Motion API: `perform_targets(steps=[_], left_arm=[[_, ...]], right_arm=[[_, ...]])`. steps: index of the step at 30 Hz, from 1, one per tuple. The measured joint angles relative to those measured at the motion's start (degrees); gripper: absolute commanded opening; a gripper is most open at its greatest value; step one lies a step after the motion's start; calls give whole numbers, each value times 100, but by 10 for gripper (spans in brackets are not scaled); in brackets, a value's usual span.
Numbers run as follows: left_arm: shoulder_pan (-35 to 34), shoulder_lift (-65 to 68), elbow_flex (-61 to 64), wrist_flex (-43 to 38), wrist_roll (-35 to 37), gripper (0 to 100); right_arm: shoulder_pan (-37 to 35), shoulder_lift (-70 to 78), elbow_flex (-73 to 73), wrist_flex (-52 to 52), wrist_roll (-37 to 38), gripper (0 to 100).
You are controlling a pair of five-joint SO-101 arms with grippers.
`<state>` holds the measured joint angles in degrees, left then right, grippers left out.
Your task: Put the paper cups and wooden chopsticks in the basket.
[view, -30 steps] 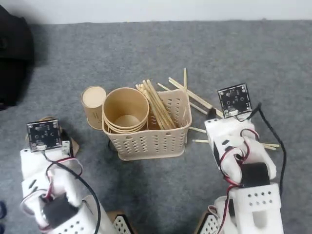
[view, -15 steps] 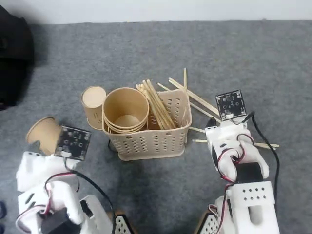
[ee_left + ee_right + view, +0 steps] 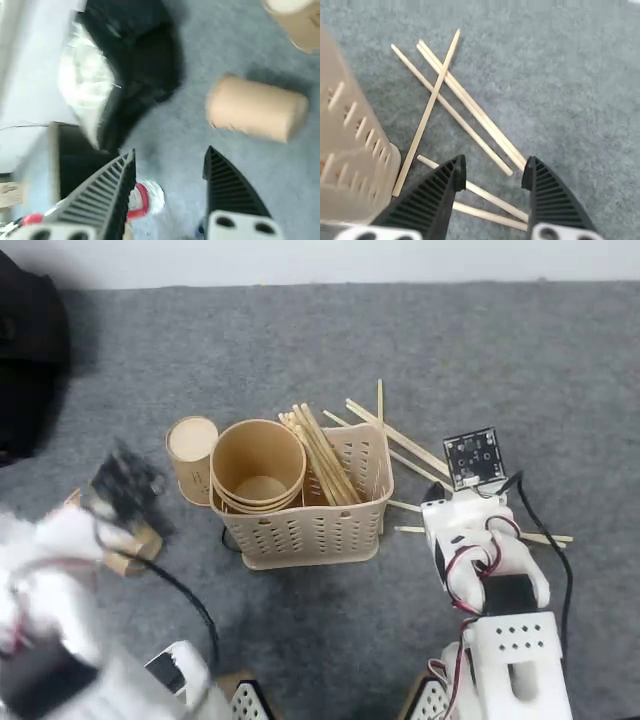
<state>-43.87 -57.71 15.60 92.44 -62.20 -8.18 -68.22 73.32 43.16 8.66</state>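
Observation:
The beige slotted basket holds nested paper cups and a bundle of wooden chopsticks. Another cup stands against the basket's left side. A further cup lies on its side on the carpet, ahead of my open, empty left gripper; the blurred left arm partly covers this cup. Several loose chopsticks lie on the carpet to the right of the basket. My right gripper hangs open just above them, holding nothing.
A black bag lies at the far left of the grey carpet, beyond the lying cup. More loose chopsticks fan out behind the basket's right corner. The right arm stands close to the basket's right side.
The left arm rose and swung to the left, and is blurred by motion now. The right arm lowered slightly and then held still.

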Motion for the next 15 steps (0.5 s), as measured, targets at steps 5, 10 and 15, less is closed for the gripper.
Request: perform_targets(steps=[5,10,15], left_arm=[[-62,2207,-1741,633,-343,206],[-88,3560,-2215,651,-642,206],[-88,4308,-2444,651,-835,206]], right_arm=[[-18,-9,35,-53,0,195],[-18,-9,35,-53,26,195],[-18,-9,35,-53,26,195]])
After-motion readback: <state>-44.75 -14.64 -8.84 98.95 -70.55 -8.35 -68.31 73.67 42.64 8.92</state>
